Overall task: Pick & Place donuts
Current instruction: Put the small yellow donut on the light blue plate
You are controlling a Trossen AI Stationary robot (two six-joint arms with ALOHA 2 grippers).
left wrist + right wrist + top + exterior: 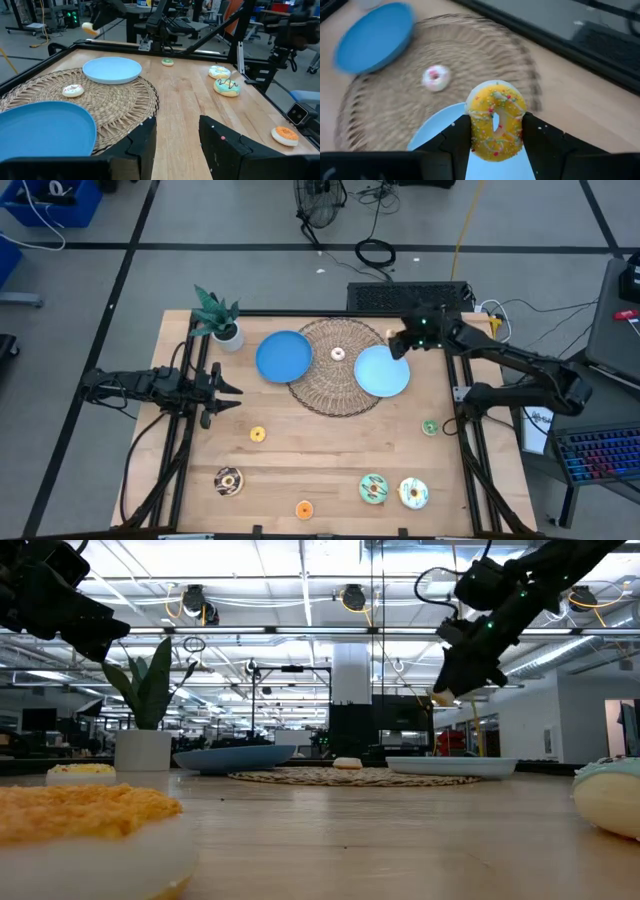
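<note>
My right gripper (398,345) is shut on a yellow sprinkled donut (495,120) and hangs in the air over the far edge of the light blue plate (383,372); the low view shows the right gripper (445,692) well above the table. A pink-white donut (338,353) lies on the wicker mat (330,395). Flat on the wood lie a small yellow donut (258,434), a chocolate one (229,480), an orange one (304,508), a green-frosted one (374,489), a white one (413,493) and a tiny green one (430,426). My left gripper (228,390) waits open at the table's left side. My right gripper pinches the yellow donut between its two fingers, one finger on each of two opposite sides of the outer rim (475,125). The fingers come slanting down from the table's right. The donut stands on edge, its hole facing the wrist camera, lifted clear above the light blue plate (440,145).
A darker blue plate (284,356) rests half on the mat's left part. A potted plant (216,315) stands at the far left corner. Black rails run along the table's left and right sides. Bare wood lies between the mat and the near donuts.
</note>
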